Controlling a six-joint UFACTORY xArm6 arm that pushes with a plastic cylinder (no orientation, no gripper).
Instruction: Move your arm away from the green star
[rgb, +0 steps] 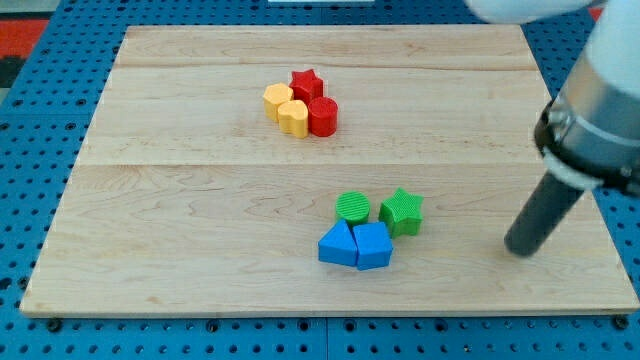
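The green star (402, 211) lies on the wooden board (200, 200) right of centre, toward the view's bottom. A green cylinder (352, 207) sits just left of it. My tip (520, 250) is the lower end of the dark rod at the view's right. It stands well to the right of the green star and slightly lower, with bare board between them. It touches no block.
Two blue blocks, a triangle (337, 245) and a wedge-like one (373, 246), touch each other just below the green pair. Near the view's top centre is a cluster: red star (306, 82), red cylinder (322, 116), and two yellow blocks (277, 100) (293, 117).
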